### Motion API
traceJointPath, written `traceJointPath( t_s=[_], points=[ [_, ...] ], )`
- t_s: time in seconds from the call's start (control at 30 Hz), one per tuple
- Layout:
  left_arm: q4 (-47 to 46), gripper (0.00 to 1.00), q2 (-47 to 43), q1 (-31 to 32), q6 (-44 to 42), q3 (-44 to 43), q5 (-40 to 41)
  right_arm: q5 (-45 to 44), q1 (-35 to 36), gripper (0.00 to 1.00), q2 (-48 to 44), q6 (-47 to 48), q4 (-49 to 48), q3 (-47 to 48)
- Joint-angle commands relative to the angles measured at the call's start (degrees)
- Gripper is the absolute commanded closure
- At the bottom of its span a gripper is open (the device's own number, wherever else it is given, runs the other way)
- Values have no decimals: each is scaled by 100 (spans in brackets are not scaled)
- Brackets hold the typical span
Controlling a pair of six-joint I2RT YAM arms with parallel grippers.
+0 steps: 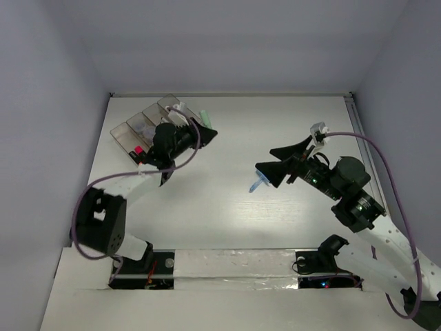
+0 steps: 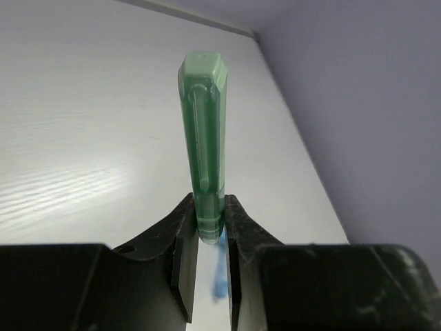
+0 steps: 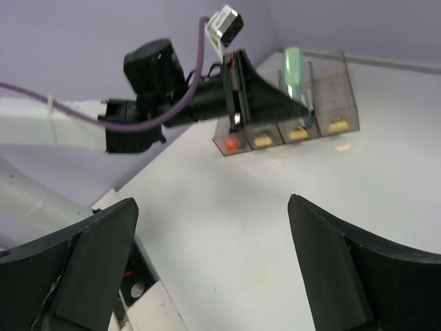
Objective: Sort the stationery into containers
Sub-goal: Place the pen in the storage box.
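My left gripper [image 1: 203, 125] is shut on a pale-green clip [image 1: 204, 115] and holds it in the air by the right end of the row of clear brown bins [image 1: 131, 127]. In the left wrist view the clip [image 2: 204, 131] sticks out upright from between the fingers [image 2: 182, 234]. My right gripper [image 1: 264, 158] is open and empty above mid-table, with a blue clip [image 1: 257, 185] on the table just in front of it. The right wrist view shows its wide-open fingers [image 3: 89, 262], the bins [image 3: 337, 89], the green clip [image 3: 293, 69] and the left gripper [image 3: 255, 93].
The bins hold small items, one with a red end [image 3: 231, 143] in the nearest compartment. The table's raised back edge [image 1: 227, 94] and right edge [image 1: 358, 124] meet purple-grey walls. A purple cable [image 1: 386, 158] loops off the right arm.
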State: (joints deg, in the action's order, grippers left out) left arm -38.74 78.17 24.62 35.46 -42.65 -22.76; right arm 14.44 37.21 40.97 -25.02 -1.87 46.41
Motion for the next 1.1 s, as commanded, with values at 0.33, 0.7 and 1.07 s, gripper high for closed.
traceJointPath(
  t_s=[0.33, 0.7, 1.07],
  points=[
    [2080, 100, 2307, -1512, 1023, -2835, 1046, -749, 32, 5, -379, 234, 688, -458],
    [2890, 100, 3309, -1715, 1156, -3680, 1019, -767, 32, 5, -450, 295, 732, -379],
    [2986, 71, 3451, -1768, 1165, -3794, 1178, -978, 32, 5, -397, 366, 899, -308]
  ],
)
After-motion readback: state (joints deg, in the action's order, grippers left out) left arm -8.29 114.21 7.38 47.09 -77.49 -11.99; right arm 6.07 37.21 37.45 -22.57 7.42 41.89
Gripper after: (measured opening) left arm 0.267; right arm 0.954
